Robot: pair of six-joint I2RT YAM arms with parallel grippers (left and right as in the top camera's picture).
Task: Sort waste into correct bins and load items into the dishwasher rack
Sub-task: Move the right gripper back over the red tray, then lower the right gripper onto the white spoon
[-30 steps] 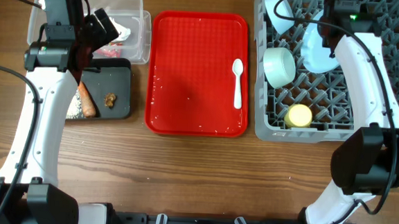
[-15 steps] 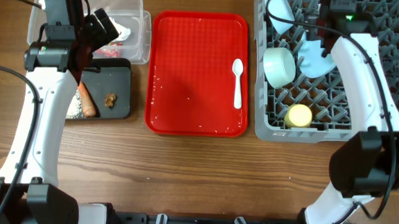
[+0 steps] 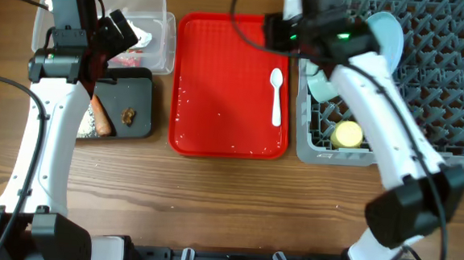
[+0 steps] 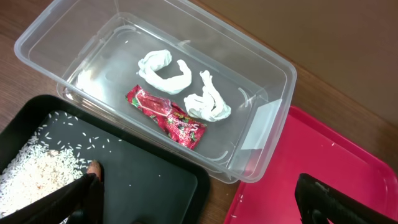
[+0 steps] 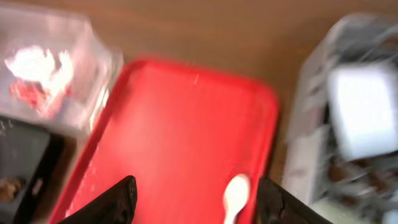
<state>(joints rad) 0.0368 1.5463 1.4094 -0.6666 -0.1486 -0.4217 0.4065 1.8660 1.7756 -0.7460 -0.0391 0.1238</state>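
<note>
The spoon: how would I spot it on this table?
Find the flat red tray in the middle of the table. Near its right edge lies a white plastic spoon. It is the only long, thin white thing there, lying flat on red.

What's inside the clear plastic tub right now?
The clear plastic tub holds two crumpled white paper scraps and one red-and-white wrapper. From overhead the left arm covers part of it, but the left wrist view shows the floor uncovered.
</note>
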